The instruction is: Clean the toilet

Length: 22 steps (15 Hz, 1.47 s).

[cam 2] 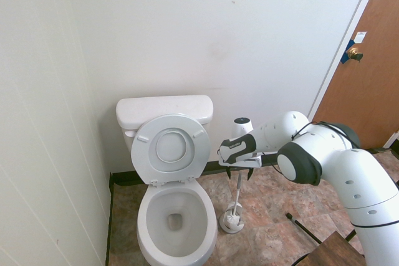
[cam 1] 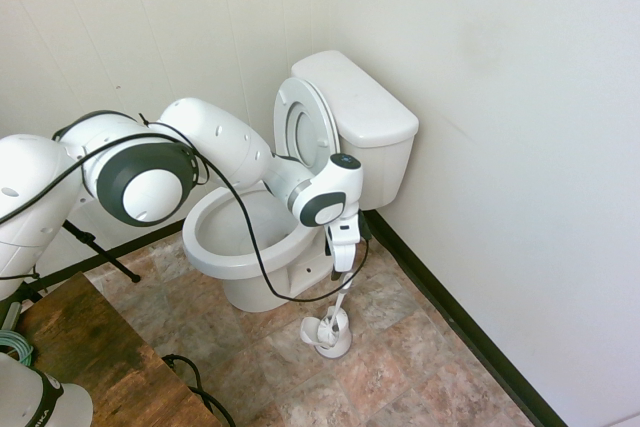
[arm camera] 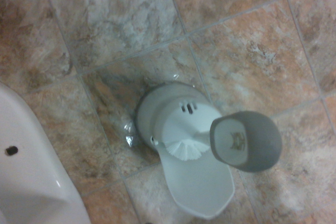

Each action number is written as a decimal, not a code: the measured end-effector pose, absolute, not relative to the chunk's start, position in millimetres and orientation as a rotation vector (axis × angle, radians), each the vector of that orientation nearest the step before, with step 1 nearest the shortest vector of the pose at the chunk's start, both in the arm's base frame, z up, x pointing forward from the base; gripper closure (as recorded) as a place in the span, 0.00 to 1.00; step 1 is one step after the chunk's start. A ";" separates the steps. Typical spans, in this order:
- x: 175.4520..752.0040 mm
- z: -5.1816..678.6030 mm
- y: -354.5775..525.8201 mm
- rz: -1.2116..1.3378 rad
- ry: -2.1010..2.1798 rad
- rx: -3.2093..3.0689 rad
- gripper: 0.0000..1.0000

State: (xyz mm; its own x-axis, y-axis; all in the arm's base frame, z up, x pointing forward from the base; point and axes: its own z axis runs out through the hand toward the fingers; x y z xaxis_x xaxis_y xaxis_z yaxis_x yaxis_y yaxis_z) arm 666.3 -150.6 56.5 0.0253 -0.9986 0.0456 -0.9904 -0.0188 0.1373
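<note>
My two-finger gripper (cam 2: 241,173) points straight down over the top of the grey-capped white toilet brush handle (cam 2: 237,186), its jaws spread wide and holding nothing; whether the fingers touch the handle I cannot tell. The brush stands in its small white plastic holder (cam 1: 328,333) on the mottled brown stone-tile floor (cam 1: 400,347), just beside the large white ceramic toilet (cam 2: 174,216), which sits against the white wall with its oval seat and lid tipped up against the rectangular tank (cam 1: 358,97). In my wrist view the handle's grey end (arm camera: 245,140) bears a small embossed mark (too blurred to read). My forearm band carries light lettering, also illegible.
</note>
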 end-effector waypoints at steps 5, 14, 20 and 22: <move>684.8 27.6 -160.0 -0.081 -2.158 2.084 0.00; 694.7 11.9 -176.7 -0.093 -2.177 2.043 1.00; 695.7 11.4 -180.3 -0.109 -2.186 2.034 1.00; 694.9 9.2 -182.2 -0.113 -2.191 2.030 1.00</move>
State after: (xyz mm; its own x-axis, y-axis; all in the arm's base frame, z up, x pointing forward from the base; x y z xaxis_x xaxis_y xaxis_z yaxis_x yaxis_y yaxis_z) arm 694.9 -182.2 9.2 -0.0715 -0.9956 0.0603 -0.9842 0.0802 0.1579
